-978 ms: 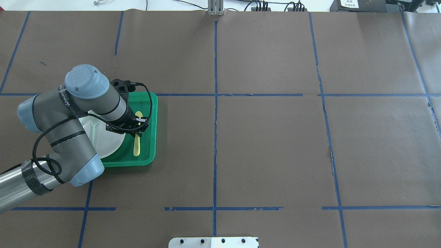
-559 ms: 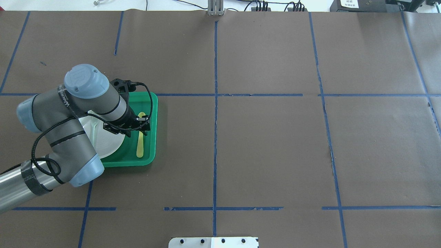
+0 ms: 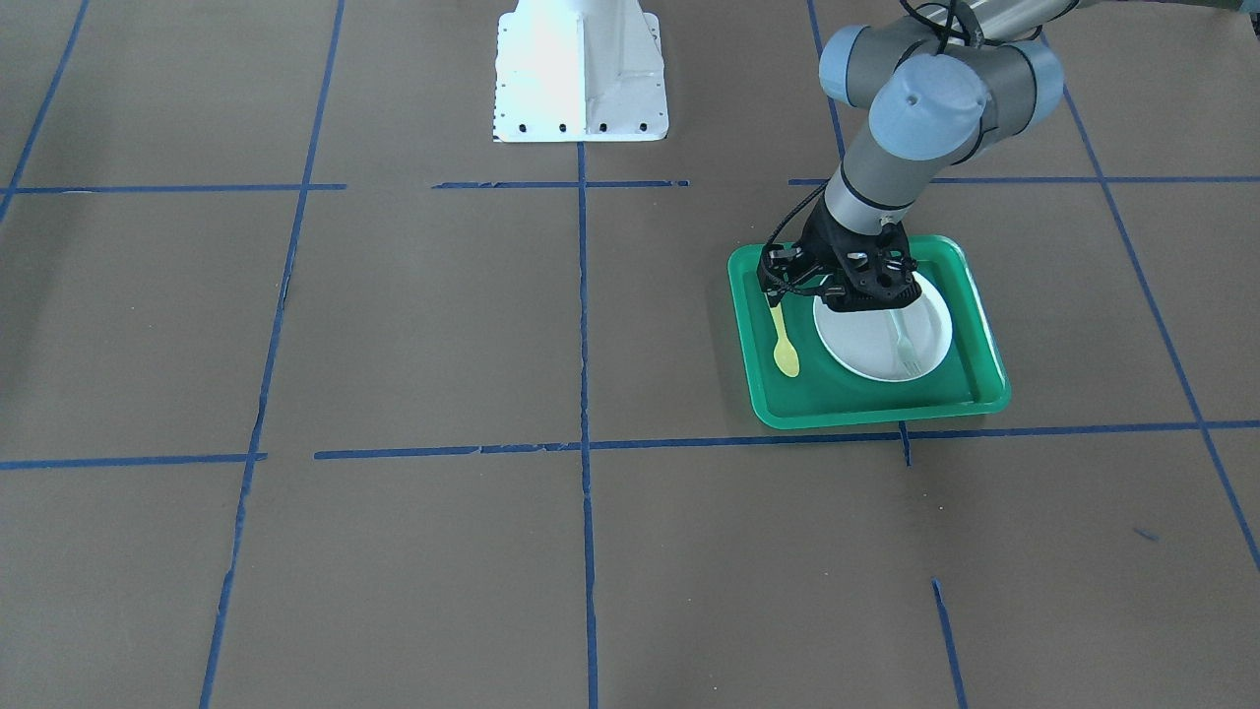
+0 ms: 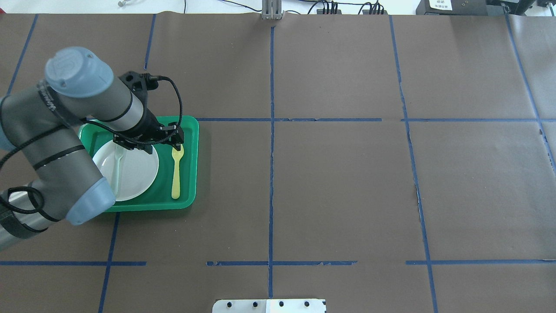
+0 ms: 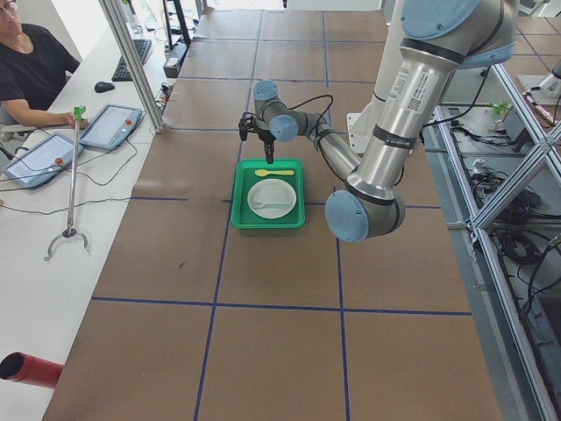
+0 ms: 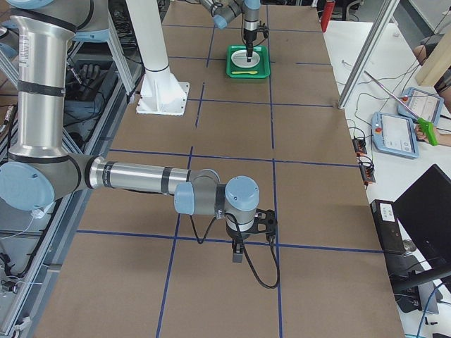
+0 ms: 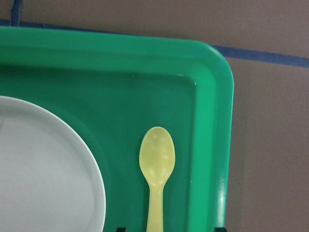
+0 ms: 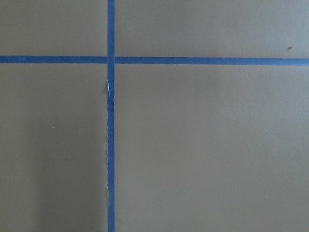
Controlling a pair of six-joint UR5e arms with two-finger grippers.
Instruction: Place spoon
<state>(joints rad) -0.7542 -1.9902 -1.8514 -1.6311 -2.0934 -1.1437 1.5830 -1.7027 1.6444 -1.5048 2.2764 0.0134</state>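
**Spoon down in the tray, little left but to pull clear**

The spoon (image 4: 175,171) lies flat in the green tray (image 4: 193,130), in the strip between the white plate (image 4: 134,174) and the tray's right rim, bowl toward the far end. Nothing grips it. The left claw (image 4: 173,141) hangs above the bowl end with its fingers apart. The placing looks done; only withdrawing the arm seems to remain. The right claw (image 6: 237,253) sits over bare desk (image 6: 317,183) well away, and I cannot tell whether it is apart or together.
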